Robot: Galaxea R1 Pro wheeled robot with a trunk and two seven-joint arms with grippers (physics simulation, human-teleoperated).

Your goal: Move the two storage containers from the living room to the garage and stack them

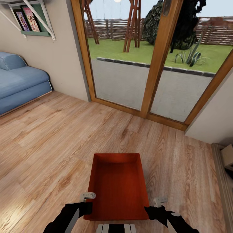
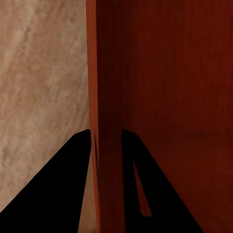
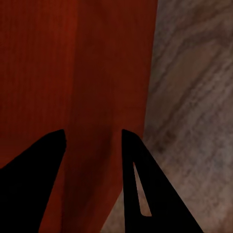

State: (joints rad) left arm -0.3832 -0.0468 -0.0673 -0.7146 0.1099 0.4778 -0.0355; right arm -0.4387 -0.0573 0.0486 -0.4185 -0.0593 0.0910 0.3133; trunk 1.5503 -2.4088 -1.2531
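An orange-red storage container (image 1: 118, 186), open-topped and empty, is held out in front of the robot above the light wood plank floor (image 1: 48, 145) of the living room, its long axis pointing toward the wood-framed glass doors (image 1: 155, 61).

The left claw (image 1: 84, 207) grips the container's left wall near the corner closest to the robot. In the left wrist view its two dark fingers (image 2: 53, 189) straddle the thin wall, one outside and one inside the bin, pinching it. The right claw (image 1: 153, 210) sits at the right wall near the matching near corner. In the right wrist view one finger (image 3: 29, 179) lies over the bin's inside and the other (image 3: 145, 184) at the wall's edge, but they are well apart and do not pinch that wall.

A blue sofa (image 1: 19, 81) stands against the left wall, under a shelf with picture books (image 1: 27, 17). Through the doors show a paved strip, lawn and a wooden fence. A cardboard box (image 1: 226, 157) sits at the right edge.
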